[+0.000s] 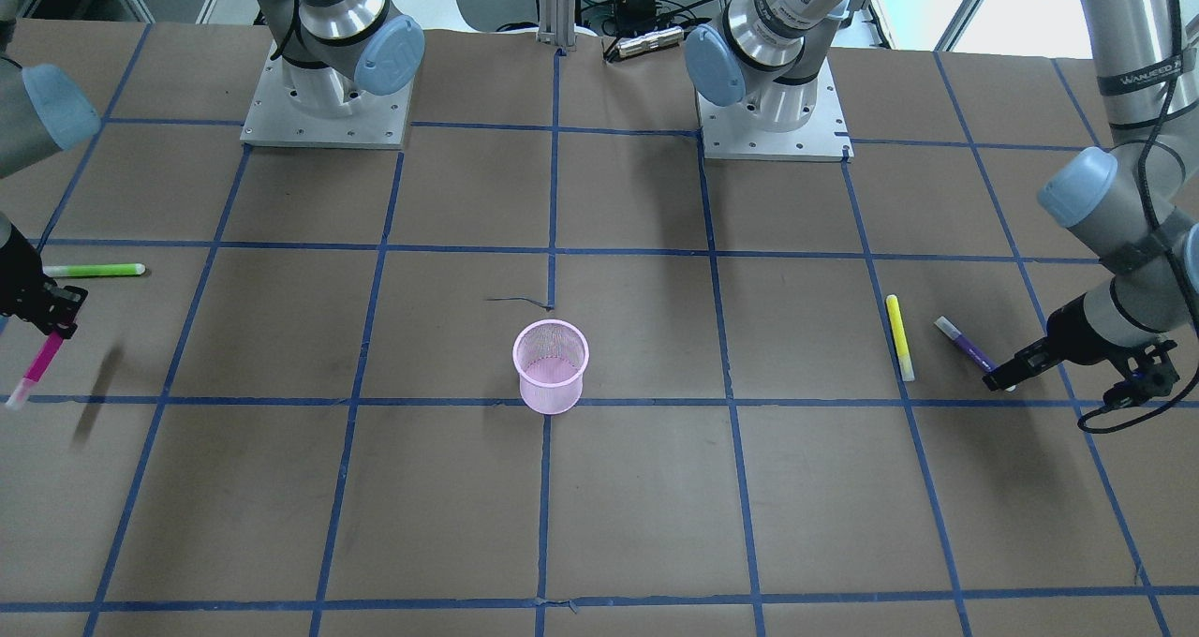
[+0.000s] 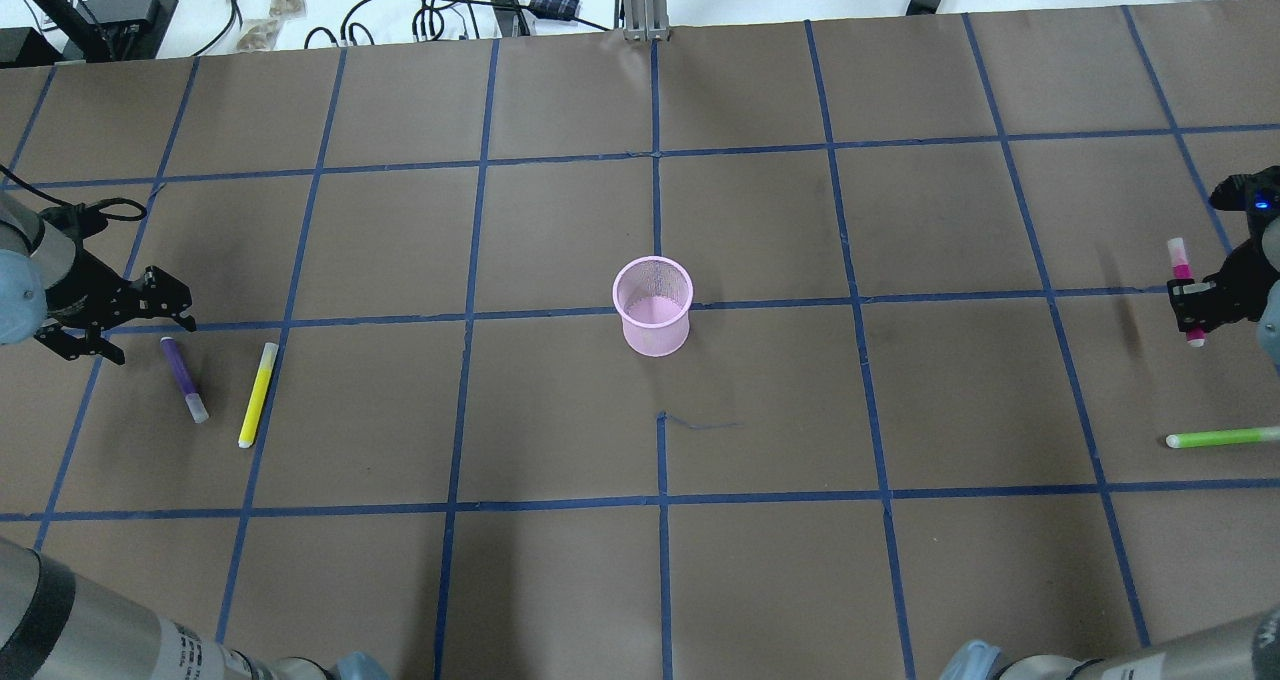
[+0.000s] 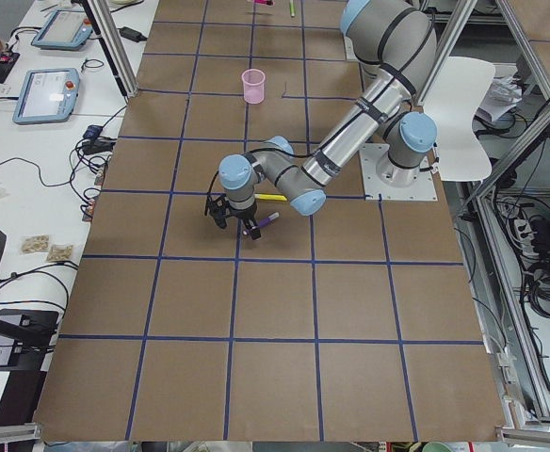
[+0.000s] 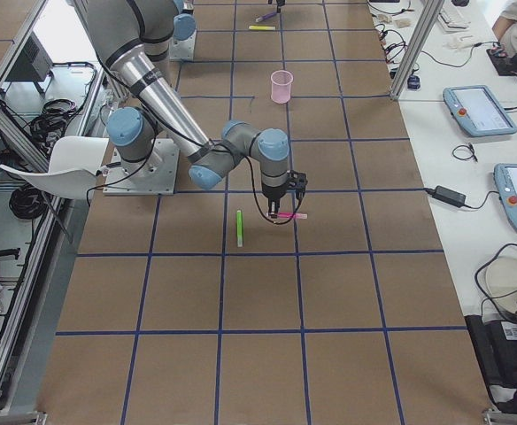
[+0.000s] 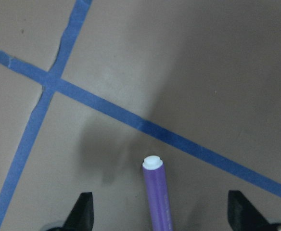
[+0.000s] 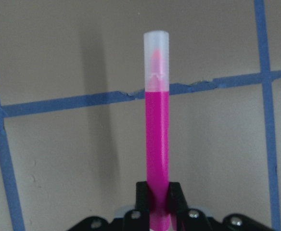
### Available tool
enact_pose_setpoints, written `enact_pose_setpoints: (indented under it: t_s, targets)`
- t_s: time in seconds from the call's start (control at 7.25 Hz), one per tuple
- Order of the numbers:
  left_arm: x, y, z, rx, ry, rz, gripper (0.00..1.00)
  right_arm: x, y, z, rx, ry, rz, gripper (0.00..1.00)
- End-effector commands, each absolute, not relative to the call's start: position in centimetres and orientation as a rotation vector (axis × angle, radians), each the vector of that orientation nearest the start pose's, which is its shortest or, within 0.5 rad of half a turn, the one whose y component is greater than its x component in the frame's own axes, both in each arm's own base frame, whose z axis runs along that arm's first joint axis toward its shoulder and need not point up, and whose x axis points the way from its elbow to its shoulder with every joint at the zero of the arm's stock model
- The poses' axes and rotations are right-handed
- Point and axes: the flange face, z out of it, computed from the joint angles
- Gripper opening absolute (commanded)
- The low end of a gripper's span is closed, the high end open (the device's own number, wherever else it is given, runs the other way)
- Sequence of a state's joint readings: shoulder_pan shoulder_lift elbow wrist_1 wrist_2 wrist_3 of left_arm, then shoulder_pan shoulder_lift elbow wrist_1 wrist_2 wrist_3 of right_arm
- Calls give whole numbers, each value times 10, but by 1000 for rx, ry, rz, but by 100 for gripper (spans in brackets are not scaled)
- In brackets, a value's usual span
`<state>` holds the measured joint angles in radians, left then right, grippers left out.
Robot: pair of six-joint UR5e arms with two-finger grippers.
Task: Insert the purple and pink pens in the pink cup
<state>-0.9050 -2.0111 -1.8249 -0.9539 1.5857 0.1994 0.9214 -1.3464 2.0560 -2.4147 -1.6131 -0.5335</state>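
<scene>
The pink mesh cup (image 2: 653, 305) stands upright at the table's middle, also in the front view (image 1: 551, 365). The purple pen (image 2: 183, 378) lies flat on the table at my left. My left gripper (image 2: 150, 335) is open and low over the pen's end. In the left wrist view the pen (image 5: 158, 197) lies between the two spread fingertips (image 5: 85, 211). My right gripper (image 2: 1195, 310) is shut on the pink pen (image 2: 1181, 270) and holds it above the table at the far right. The right wrist view shows that pen (image 6: 157, 125) sticking out from the shut fingers (image 6: 174, 199).
A yellow pen (image 2: 258, 393) lies just right of the purple pen. A green pen (image 2: 1222, 438) lies on the table near my right gripper. Blue tape lines grid the brown table cover (image 2: 760, 560). The arm bases (image 1: 326, 103) stand at the robot's side.
</scene>
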Motion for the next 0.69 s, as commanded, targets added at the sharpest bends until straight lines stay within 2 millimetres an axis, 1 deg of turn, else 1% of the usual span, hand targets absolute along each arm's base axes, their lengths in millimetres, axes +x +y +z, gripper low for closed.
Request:
enact_pose_setpoints:
  t_s: [0.0,0.14,0.28,0.41,0.55]
  targets:
    - [252,-534,181,-729,3075,139,96,-119,-515,278,191,3215,-201,0]
    - [254,-536,178,-729,3074,147,94,-65,-539,297,192,3196,-197,0]
    - [255,-537,175,-728,3074,155,90,-16,-556,323,252,3170,-157,0]
    - [255,-537,174,-728,3074,155,76,41,-575,352,343,3109,-155,0]
    - [255,-537,174,-728,3075,157,54,100,-593,373,397,3012,-122,0]
